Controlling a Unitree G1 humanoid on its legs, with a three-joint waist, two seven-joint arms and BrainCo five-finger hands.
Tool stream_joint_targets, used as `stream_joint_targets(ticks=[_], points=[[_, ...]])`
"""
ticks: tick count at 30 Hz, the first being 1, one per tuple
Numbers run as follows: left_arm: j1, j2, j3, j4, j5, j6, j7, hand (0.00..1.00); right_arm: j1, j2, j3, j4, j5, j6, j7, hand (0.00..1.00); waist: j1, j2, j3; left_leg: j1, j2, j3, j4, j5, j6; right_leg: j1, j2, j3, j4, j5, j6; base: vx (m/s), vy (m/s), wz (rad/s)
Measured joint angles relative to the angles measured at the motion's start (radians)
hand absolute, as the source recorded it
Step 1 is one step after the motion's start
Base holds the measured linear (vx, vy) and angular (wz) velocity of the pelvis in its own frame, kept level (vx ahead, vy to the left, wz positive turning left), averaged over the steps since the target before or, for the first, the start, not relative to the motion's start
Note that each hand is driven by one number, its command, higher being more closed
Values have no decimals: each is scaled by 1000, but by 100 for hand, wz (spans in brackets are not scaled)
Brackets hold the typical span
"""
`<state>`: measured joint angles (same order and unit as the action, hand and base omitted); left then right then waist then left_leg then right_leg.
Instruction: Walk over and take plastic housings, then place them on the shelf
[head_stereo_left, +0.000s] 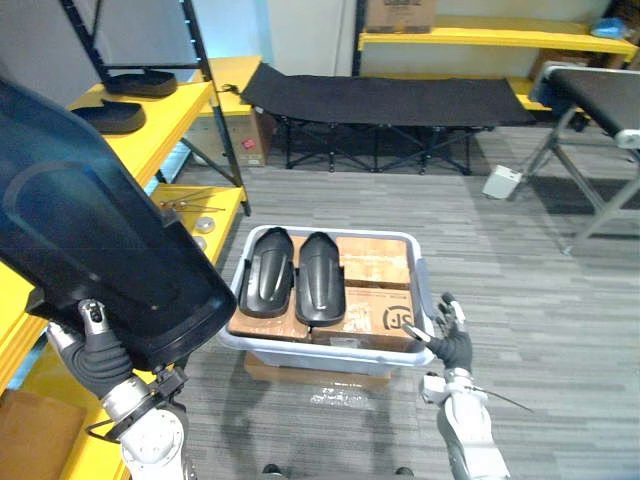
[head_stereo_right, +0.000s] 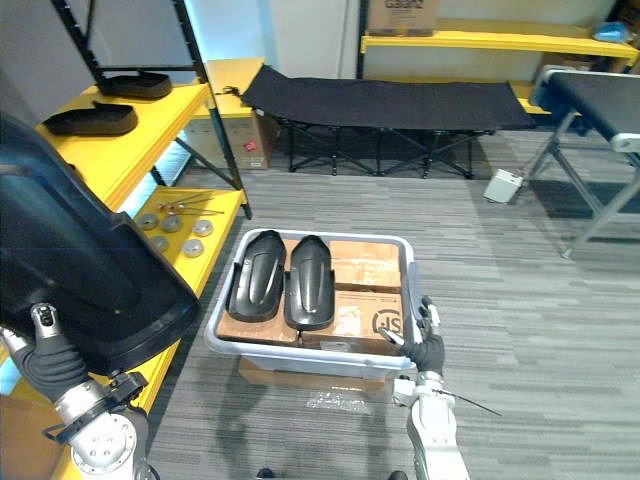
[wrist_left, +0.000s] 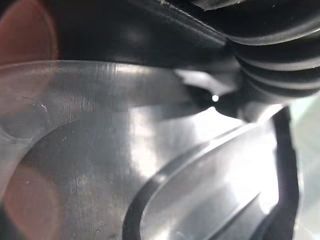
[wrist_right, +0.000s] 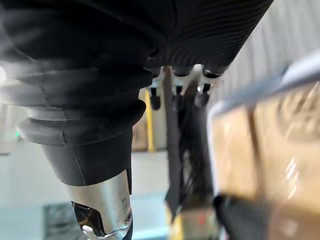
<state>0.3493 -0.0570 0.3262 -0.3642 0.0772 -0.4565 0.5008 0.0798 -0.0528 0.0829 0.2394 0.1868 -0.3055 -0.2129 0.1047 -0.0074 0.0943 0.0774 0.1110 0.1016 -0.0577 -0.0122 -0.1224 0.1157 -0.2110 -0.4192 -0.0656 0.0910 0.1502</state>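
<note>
Clamps one glossy black curved housing (head_stereo_left: 90, 230) in left hand (head_stereo_left: 98, 355); hangs right hand (head_stereo_left: 450, 338) slack, empty, beside grey tub (head_stereo_left: 320, 357) bearing two matching housings (head_stereo_left: 268, 272)

Floor: grey striped carpet (head_stereo_left: 500, 270), centre and right. Left edge: yellow shelf rack (head_stereo_left: 168, 125), black uprights. Upper centre: black folding cot (head_stereo_left: 385, 100). Upper right: second yellow shelf (head_stereo_left: 480, 38), cardboard box (head_stereo_left: 400, 14) on it. Right edge: dark-topped table (head_stereo_left: 600, 95).

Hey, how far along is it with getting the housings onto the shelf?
Done: two housings lie on the yellow shelf. In hand: the left robot hand holds a third housing beside it. Left: two bin housings wait in the grey bin.
</note>
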Motion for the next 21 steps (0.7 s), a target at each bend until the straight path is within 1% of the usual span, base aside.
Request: stream_joint_targets(ticks=[3, 4, 5, 6, 7, 10, 12, 13, 14, 16, 17, 18, 19, 20, 21], points=[[43, -15, 34, -30, -2, 0, 4, 100, -25, 2, 1, 26, -7, -3, 8, 0, 34, 3, 1, -18, -13, -84, 1, 0, 2, 41, -8, -82, 5, -2, 2, 15, 2, 78], [54, -31, 54, -47, -12, 0, 3, 100, -25, 2, 0, 26, -10, -3, 19, 0, 46, 3, 1, -29, -23, -125, 3, 0, 5, 57, -15, -117, 12, -7, 7, 17, 8, 91], [59, -36, 61, -52, -27, -1, 0, 100, -26, 1, 0, 26, -15, -2, 21, 0, 53, 3, 1, -32, -27, -144, 1, 1, 7, 61, -18, -131, 20, -10, 7, 4, 9, 96], [73, -37, 84, -58, -47, -4, -7, 100, -31, -1, 2, 26, -39, -2, 21, 0, 66, 5, -1, -47, -34, -182, 0, 5, 12, 63, -26, -158, 47, -25, 4, 7, 11, 83], [76, -38, 103, -58, -63, -6, -12, 100, -37, -3, 3, 26, -53, -1, 21, 0, 75, 5, -1, -54, -38, -210, -2, 9, 14, 61, -33, -160, 76, -36, 4, 19, 23, 98], [87, -37, 137, -58, -92, -25, -49, 100, -61, -14, 7, 25, -83, 1, 1, 0, 86, 4, 0, -82, -39, -332, 3, 25, 13, 63, -36, -133, 186, -71, -33, 47, 14, 118], [87, -30, 136, -58, -120, -30, -86, 100, -65, -24, -3, 19, -85, 2, -25, 0, 94, -4, 0, -91, -47, -404, 4, 33, 11, 65, -41, -84, 262, -108, -46, 75, -55, 120], [87, -27, 137, -58, -120, -30, -98, 100, -68, -25, -21, 14, -84, 2, -31, 0, 97, -24, -3, -99, -64, -447, 10, 40, 8, 76, -51, -69, 296, -142, -47, 94, -126, 117], [100, -29, 143, -58, -121, -30, -106, 100, -77, -28, -36, 15, -83, 2, -29, 0, 104, -41, 0, -99, -77, -465, 23, 41, 6, 97, -58, -73, 308, -169, -41, 74, -128, 88], [130, -30, 142, -58, -144, -30, -119, 100, -100, -37, -44, 14, -83, 2, -28, 0, 105, -47, -1, -117, -89, -488, 53, 44, 1, 115, -55, -80, 315, -195, -32, 55, -130, 60], [143, -31, 137, -60, -161, -30, -135, 100, -104, -43, -62, 12, -84, 1, -28, 0, 102, -47, 3, -132, -91, -489, 68, 49, -6, 134, -47, -108, 309, -204, -20, 29, -123, 67], [146, -30, 134, -64, -168, -31, -145, 100, -98, -43, -77, 9, -85, 1, -29, 0, 99, -42, 5, -149, -95, -472, 71, 60, -5, 143, -46, -137, 303, -210, -11, 8, -102, 115], [129, -32, 124, -70, -199, -42, -201, 100, -76, -45, -127, -6, -85, 1, -46, 0, 74, -48, 10, -189, -98, -357, 71, 75, 35, 179, -41, -222, 280, -219, 1, 16, -96, 175], [95, -28, 111, -70, -226, -65, -253, 100, -50, -45, -188, -31, -84, 2, -67, 0, 43, -36, 33, -215, -63, -200, 87, 74, 103, 215, -20, -305, 263, -218, 1, 22, -74, 201], [79, -24, 99, -70, -230, -76, -274, 100, -31, -47, -214, -52, -84, 2, -76, 0, 29, -28, 45, -237, -40, -109, 105, 91, 133, 227, -14, -339, 264, -218, 1, 23, -27, 207]])
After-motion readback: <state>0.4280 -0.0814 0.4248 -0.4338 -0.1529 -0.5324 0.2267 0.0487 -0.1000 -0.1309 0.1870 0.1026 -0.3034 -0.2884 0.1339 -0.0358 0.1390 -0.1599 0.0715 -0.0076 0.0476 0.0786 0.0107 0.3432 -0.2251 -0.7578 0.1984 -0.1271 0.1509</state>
